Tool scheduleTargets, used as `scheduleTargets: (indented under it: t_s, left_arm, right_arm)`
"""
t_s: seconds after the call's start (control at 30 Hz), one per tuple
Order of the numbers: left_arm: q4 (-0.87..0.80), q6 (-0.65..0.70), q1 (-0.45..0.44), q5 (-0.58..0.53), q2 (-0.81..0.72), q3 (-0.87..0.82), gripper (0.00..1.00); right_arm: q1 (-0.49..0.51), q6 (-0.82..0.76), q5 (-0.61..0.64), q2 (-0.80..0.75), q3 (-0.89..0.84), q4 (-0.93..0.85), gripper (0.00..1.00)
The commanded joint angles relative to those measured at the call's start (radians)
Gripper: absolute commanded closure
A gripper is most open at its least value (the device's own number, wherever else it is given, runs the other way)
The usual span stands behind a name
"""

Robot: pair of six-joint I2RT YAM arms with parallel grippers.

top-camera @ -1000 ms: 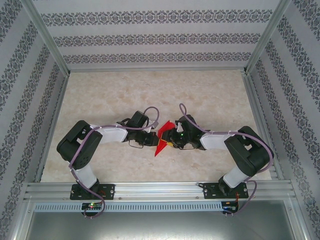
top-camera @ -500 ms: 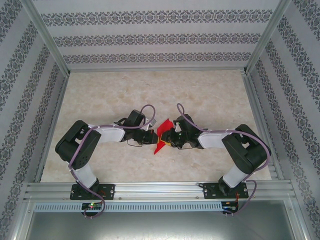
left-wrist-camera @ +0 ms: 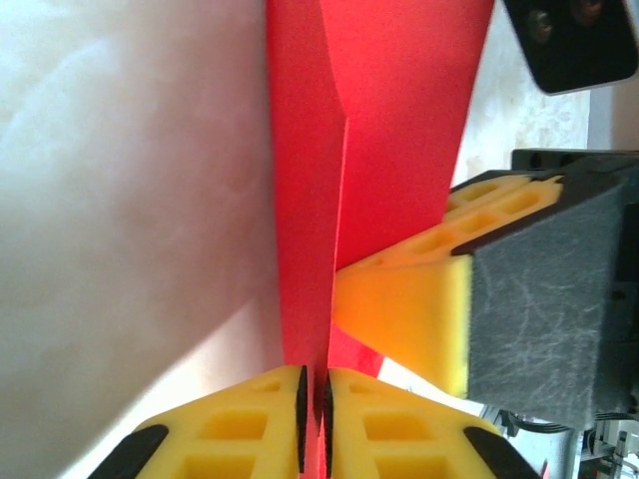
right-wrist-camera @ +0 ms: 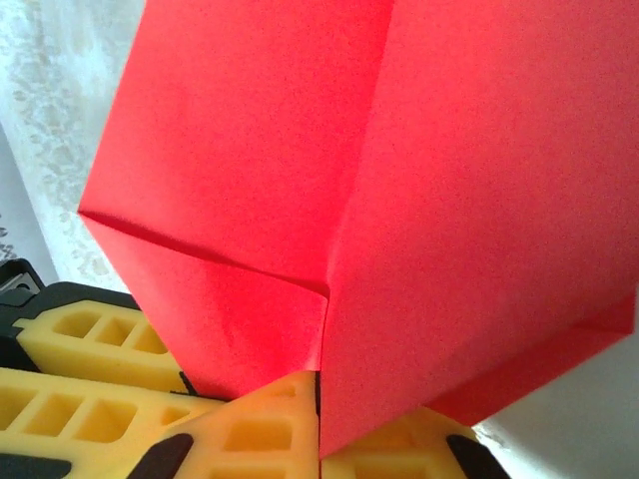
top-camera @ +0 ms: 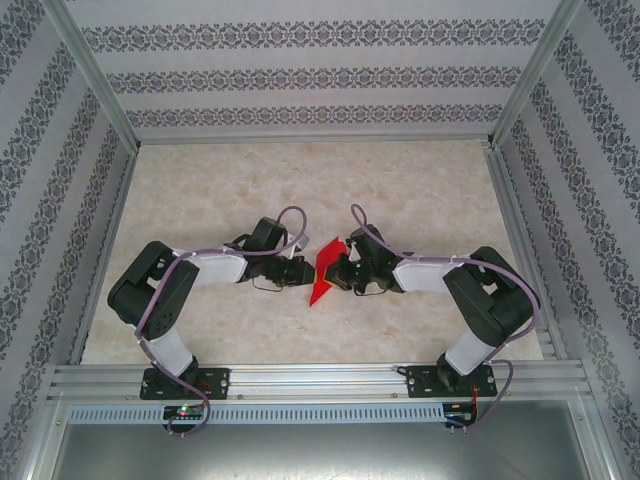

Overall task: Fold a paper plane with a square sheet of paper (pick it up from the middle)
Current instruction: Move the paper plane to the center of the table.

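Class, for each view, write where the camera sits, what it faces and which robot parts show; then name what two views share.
Top external: above and behind the arms, looking down on the table; both arms whole, left tool and right tool meeting at the red paper.
Left wrist: on the left arm, looking along its own yellow fingers, slightly open around the paper.
Right wrist: on the right arm, facing the creased paper; its own fingers at the bottom edge.
Shared: both wrist views show the paper between fingers.
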Motion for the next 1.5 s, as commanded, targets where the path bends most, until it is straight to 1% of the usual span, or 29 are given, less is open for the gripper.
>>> scheduleTargets:
  t_s: [0.0,0.07,0.2,0.3,0.37,0.4,0.5,0.63,0.7,0.83,1.1,1.47]
  left_arm:
    - [0.006,0.021,0.022,-0.007,-0.030,-0.022,0.83]
    - [0.005,0.021,0.023,-0.008,-0.032,-0.026,0.82]
    - [0.008,0.020,0.022,0.010,-0.024,-0.037,0.80]
    - [-0.006,0.021,0.022,0.015,-0.044,-0.049,0.75]
    - [-0.048,0.028,0.025,-0.013,-0.082,-0.062,0.73]
    - [-0.087,0.040,0.027,-0.046,-0.103,-0.064,0.71]
    - [-0.247,0.078,0.033,-0.141,-0.164,-0.051,0.64]
    - [-0.355,0.068,0.052,-0.212,-0.295,-0.074,0.58]
    - [-0.398,0.065,0.067,-0.230,-0.347,-0.086,0.55]
    - [-0.478,0.076,0.097,-0.261,-0.395,-0.098,0.54]
    - [-0.492,0.076,0.139,-0.271,-0.441,-0.144,0.52]
    - [-0.476,0.089,0.151,-0.258,-0.435,-0.161,0.51]
  right_arm:
    - [0.021,-0.086,0.067,-0.047,0.059,-0.167,0.96]
    - [0.029,-0.117,0.081,-0.053,0.089,-0.242,0.97]
    - [0.073,-0.218,0.150,-0.024,0.215,-0.478,0.98]
    - [0.112,-0.272,0.190,0.021,0.307,-0.599,0.97]
    - [0.136,-0.302,0.224,0.054,0.365,-0.674,0.97]
    - [0.146,-0.310,0.230,0.071,0.389,-0.698,0.97]
    - [0.181,-0.335,0.249,0.128,0.459,-0.763,0.97]
    - [0.208,-0.333,0.253,0.182,0.497,-0.770,0.96]
    - [0.219,-0.329,0.254,0.202,0.511,-0.769,0.96]
    - [0.249,-0.323,0.262,0.248,0.558,-0.782,0.92]
    - [0.298,-0.287,0.305,0.292,0.608,-0.796,0.82]
    - [0.332,-0.266,0.312,0.350,0.648,-0.793,0.81]
